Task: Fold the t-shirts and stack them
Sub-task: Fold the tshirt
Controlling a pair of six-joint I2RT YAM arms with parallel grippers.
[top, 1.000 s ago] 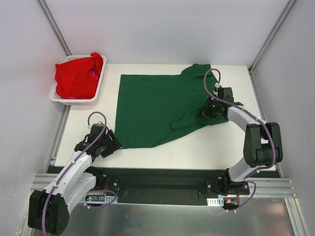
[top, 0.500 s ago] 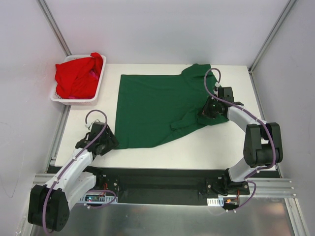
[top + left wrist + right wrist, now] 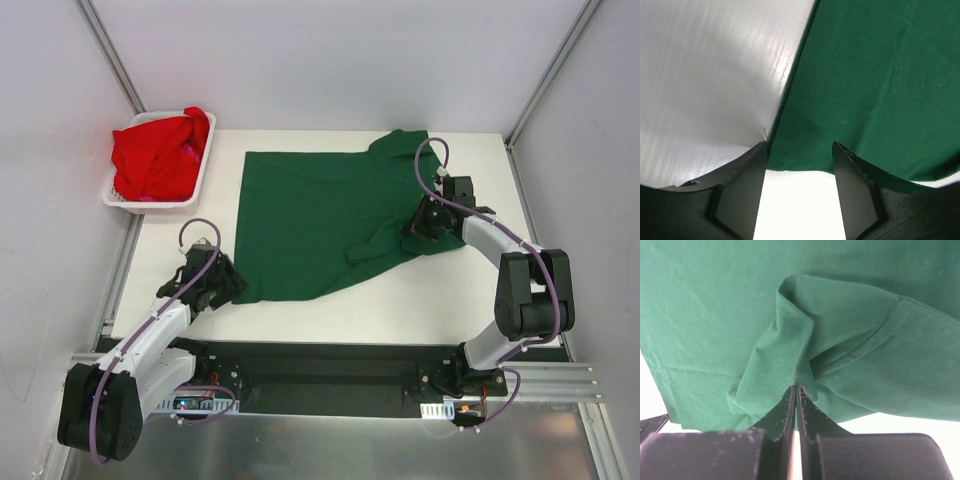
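In the middle of the tabletop (image 3: 420,300), a green shirt (image 3: 310,215), spread out almost flat. One sleeve folded in over the body on the right side of the top view, with a bumpy ridge of cloth there.

At the upper left corner of the tabletop, a white basket (image 3: 158,204), heaped with red shirts (image 3: 155,155). No telling how many. Well apart from the green shirt.

At the lower left corner of the green shirt, the left end effector (image 3: 235,287), low over the tabletop. Fingers (image 3: 747,170) spread apart, with the corner of the shirt lying just between the tips and bare white tabletop in the gap behind it. Not squeezing the cloth.

On the folded sleeve at the right, the right end effector (image 3: 413,232). Fingers pressed tight together, pinching the stitched edge of the fold. Cloth bunched up into a little hill right above the tips.
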